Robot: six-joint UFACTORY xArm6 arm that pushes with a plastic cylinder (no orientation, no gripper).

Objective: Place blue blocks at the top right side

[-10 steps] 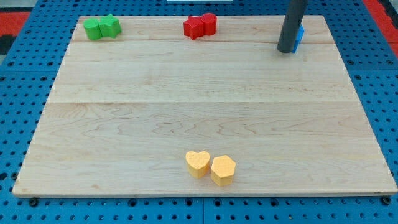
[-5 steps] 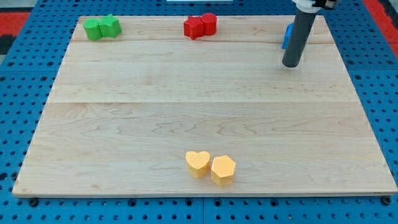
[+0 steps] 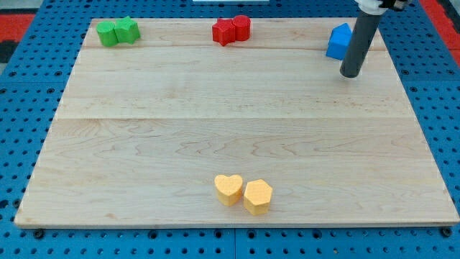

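A blue block point(image 3: 338, 42) sits near the board's top right corner; the rod hides its right part, so its shape is unclear and I cannot tell if there is more than one. My tip point(image 3: 351, 74) rests on the board just below and right of the blue block, a little apart from it.
Two green blocks point(image 3: 118, 31) sit together at the top left. Two red blocks point(image 3: 231, 29) sit together at the top middle. A yellow heart point(image 3: 228, 189) and a yellow hexagon point(image 3: 257, 196) touch near the bottom middle. The wooden board point(image 3: 215, 115) lies on a blue pegboard.
My tip has moved right and down, from the blue block's left face to below its right side. More of the blue block now shows.
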